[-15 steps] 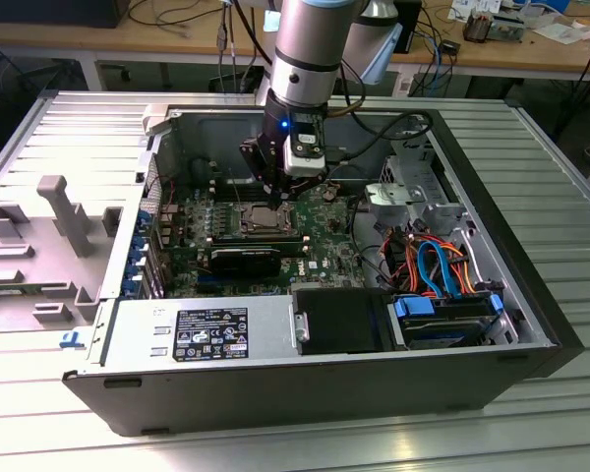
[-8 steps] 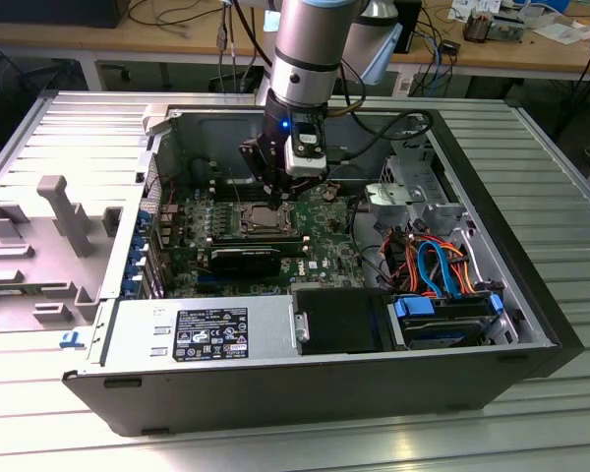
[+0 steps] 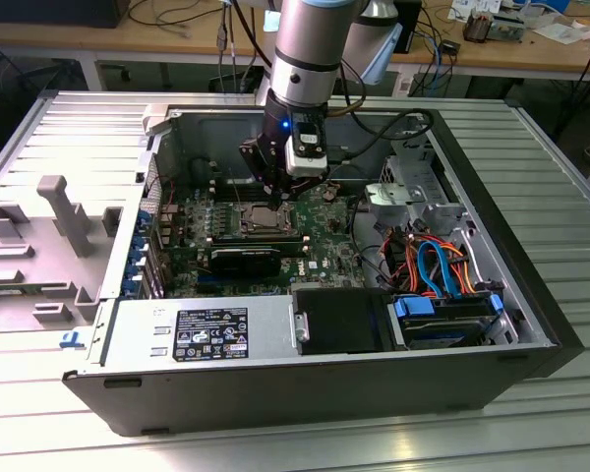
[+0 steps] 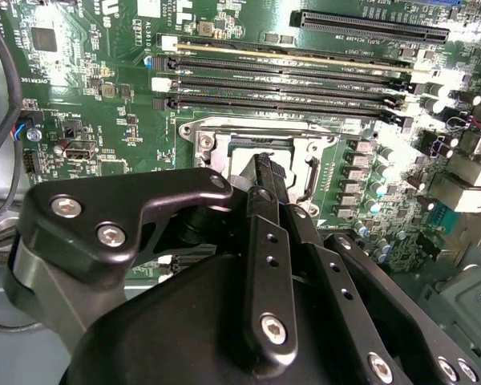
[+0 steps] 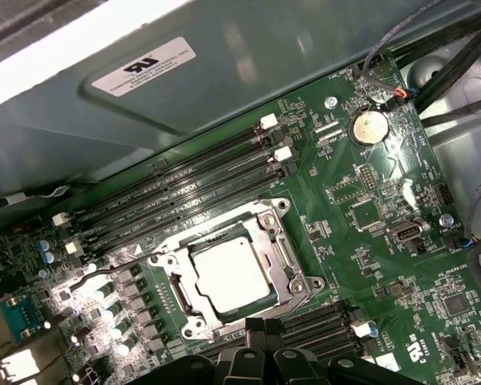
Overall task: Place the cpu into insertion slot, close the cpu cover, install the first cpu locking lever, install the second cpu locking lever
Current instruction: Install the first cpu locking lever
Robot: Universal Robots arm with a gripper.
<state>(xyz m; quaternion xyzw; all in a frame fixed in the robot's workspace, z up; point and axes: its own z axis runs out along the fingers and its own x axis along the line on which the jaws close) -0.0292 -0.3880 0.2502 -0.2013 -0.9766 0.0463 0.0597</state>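
The gripper (image 3: 279, 193) hangs low inside the open computer case (image 3: 531, 324), directly above the insertion slot (image 3: 259, 218) on the green motherboard (image 3: 320, 241). In the second wrist view the black fingers (image 4: 266, 180) are drawn together into a single narrow tip with nothing between them, and that tip sits over the edge of the socket frame; whether it touches the frame cannot be told. In the first wrist view the fingertips (image 5: 260, 330) appear just beside the rim of the insertion slot (image 5: 234, 269). The cpu (image 5: 231, 273) lies flat in the insertion slot, its pale silvery top showing through the large window of the cpu cover (image 5: 282, 258), which lies down over the socket as a thin metal frame around the chip. Long black memory slots (image 5: 184, 192) run parallel along one side of the socket, and a further bank lies near the fingertips. A round coin battery (image 5: 369, 125) sits on the board well apart from the socket. In the exterior view, a silver power supply (image 3: 202, 332) occupies the near side of the case, a bundle of blue and orange cables (image 3: 438, 264) lies toward the exterior view's right, and the case rests on a ribbed metal table (image 3: 560, 187).
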